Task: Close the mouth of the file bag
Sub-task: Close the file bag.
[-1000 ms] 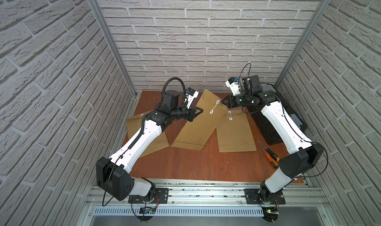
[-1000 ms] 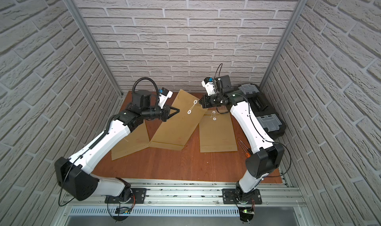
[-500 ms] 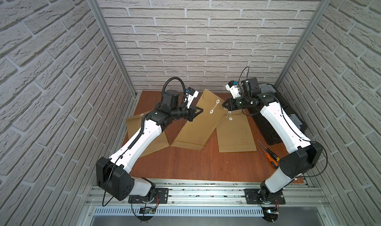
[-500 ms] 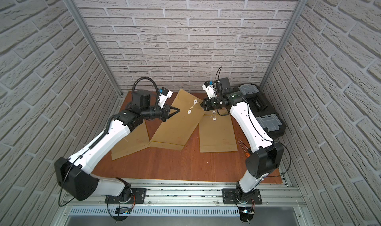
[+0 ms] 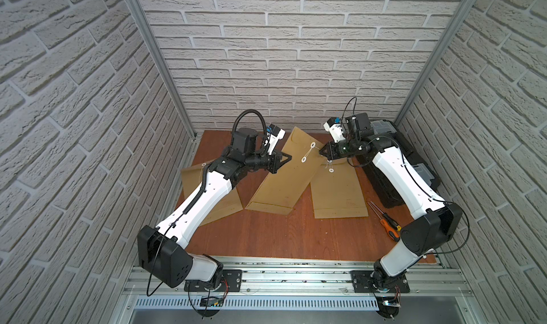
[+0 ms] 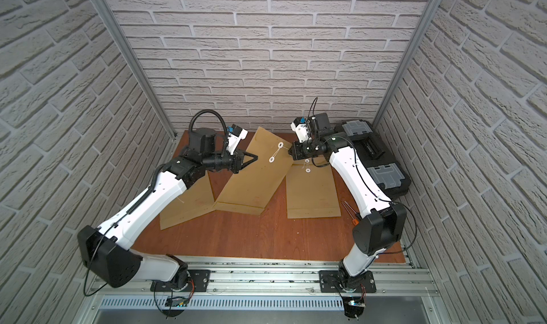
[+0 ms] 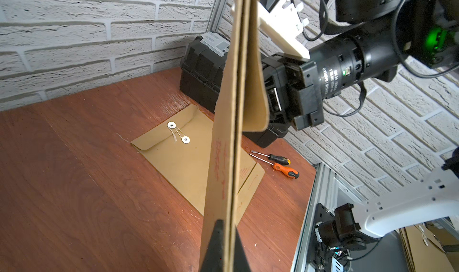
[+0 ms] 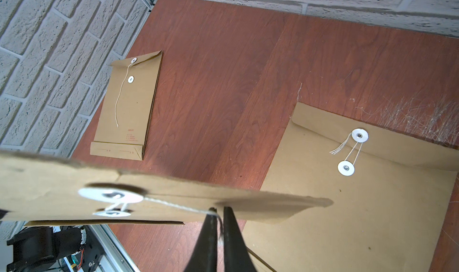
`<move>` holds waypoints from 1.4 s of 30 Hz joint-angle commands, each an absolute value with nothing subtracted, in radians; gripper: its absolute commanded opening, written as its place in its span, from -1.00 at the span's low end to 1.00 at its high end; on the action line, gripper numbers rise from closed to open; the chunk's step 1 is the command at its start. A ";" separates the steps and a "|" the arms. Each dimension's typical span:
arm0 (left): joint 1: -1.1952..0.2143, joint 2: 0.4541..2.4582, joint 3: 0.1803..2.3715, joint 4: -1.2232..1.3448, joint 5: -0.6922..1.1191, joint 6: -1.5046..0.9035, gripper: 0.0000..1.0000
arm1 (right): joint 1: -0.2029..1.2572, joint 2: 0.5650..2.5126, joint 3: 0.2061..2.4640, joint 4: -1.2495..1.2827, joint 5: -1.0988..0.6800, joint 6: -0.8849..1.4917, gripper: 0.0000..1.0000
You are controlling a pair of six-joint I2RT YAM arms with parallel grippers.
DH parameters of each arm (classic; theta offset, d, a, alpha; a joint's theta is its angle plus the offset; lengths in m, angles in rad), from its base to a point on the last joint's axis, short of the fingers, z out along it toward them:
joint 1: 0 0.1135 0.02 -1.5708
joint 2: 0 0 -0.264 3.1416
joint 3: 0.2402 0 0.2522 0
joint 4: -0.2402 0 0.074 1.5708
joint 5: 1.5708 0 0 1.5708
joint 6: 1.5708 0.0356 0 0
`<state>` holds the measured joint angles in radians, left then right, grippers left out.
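Looking down through both top views, I see the brown wooden table (image 5: 266, 236) with a black toolbox (image 5: 414, 159) along its right edge, toward the back corner. Three kraft bags are in the scene. The file bag (image 5: 284, 180) I am working on sits in the middle, tilted, with its mouth end raised toward the back wall. Its lower end is down by the table, though I cannot tell whether it touches. A second bag (image 5: 192, 174) lies flat to the left. A third bag (image 5: 337, 192) lies flat just to the right, with its cord looped between its own two buttons.

My left gripper (image 5: 286, 159) is pressed together on the raised bag's left long edge. The left wrist view shows the paper sandwiched between both fingers. My right gripper (image 8: 219, 211) is pinching the string (image 8: 173, 205) at its fingertips, just off the bag's right edge. That string runs taut from the two white discs (image 5: 313, 144) near the mouth. Two screwdrivers (image 7: 285, 170) lie on the table beside the toolbox, near the third bag's bottom corner.
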<state>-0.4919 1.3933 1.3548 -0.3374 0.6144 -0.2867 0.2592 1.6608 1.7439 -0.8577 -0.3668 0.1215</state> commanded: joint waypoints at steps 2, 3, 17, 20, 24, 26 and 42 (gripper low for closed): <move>-0.489 1.376 1.379 -0.306 0.630 -0.263 -1.00 | 0.256 1.645 1.730 -0.822 -0.363 0.113 -0.84; -0.490 1.376 1.378 -0.307 0.630 -0.261 -1.00 | 0.255 1.644 1.730 -0.821 -0.362 0.112 -0.85; -0.495 1.380 1.367 -0.303 0.627 -0.256 -1.00 | 0.236 1.617 1.811 -0.842 -0.393 0.144 -0.95; -0.498 1.382 1.367 -0.300 0.627 -0.258 -1.00 | 0.238 1.648 1.883 -0.867 -0.385 0.146 -0.95; -0.501 1.379 1.364 -0.301 0.626 -0.259 -1.00 | 0.244 1.693 1.976 -0.897 -0.383 0.152 -0.95; -0.500 1.377 1.361 -0.302 0.623 -0.259 -1.00 | 0.253 1.708 2.008 -0.907 -0.386 0.150 -0.95; -0.502 1.383 1.361 -0.292 0.624 -0.263 -1.00 | 0.334 1.726 2.089 -0.947 -0.355 0.152 -0.95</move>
